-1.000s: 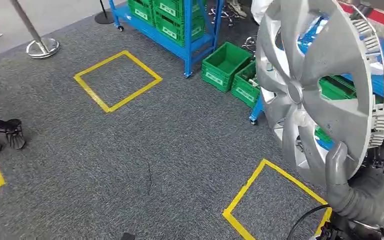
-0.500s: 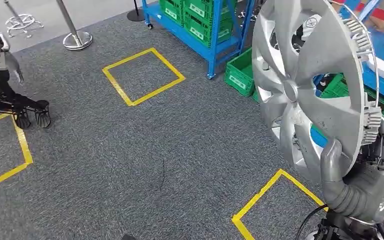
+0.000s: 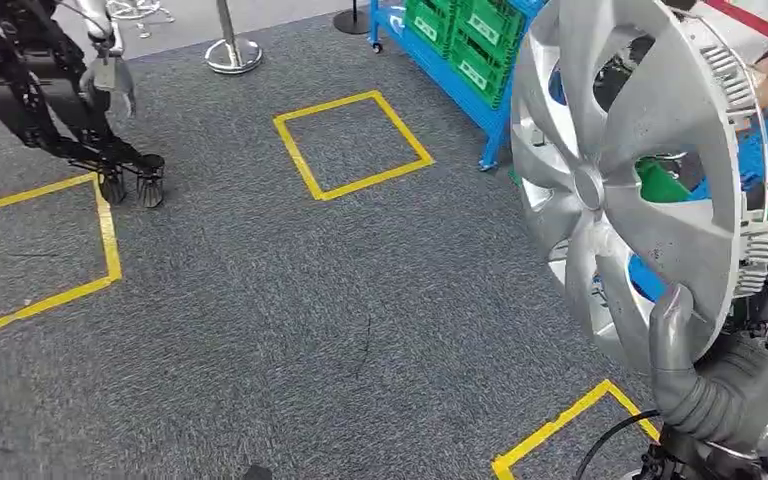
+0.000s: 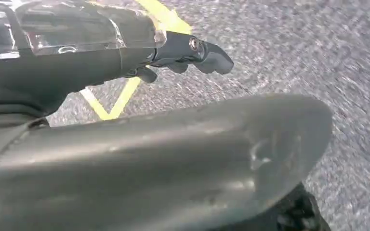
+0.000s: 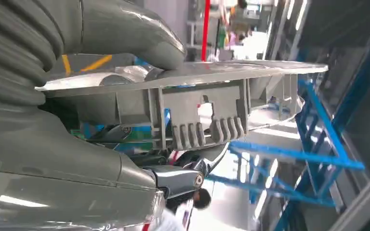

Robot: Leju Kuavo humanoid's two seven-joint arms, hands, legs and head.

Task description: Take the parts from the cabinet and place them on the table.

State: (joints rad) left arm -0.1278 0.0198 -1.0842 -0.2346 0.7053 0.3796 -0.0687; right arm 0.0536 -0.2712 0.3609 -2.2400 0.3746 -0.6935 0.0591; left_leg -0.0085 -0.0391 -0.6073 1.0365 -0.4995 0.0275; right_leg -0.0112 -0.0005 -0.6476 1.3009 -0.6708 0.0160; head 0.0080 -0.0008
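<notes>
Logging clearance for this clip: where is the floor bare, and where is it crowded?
Bare carpet spreads between the yellow tape square and the right hand gripping the hubcap. Crowded: the blue rack with green crates, and another robot's base.

Our view has swung left: the floor's yellow square (image 3: pixel 352 145) and blue rack (image 3: pixel 460 75) slid right, toward our fingers (image 3: pixel 676 325), and more of another robot (image 3: pixel 55 85) came into sight.

A hubcap (image 3: pixel 630 180) stands upright at right in the right hand (image 3: pixel 720 385), racks with crates (image 3: pixel 480 45) behind it, taped floor squares (image 3: pixel 352 143) to its left, another robot (image 3: pixel 50 90) far left
</notes>
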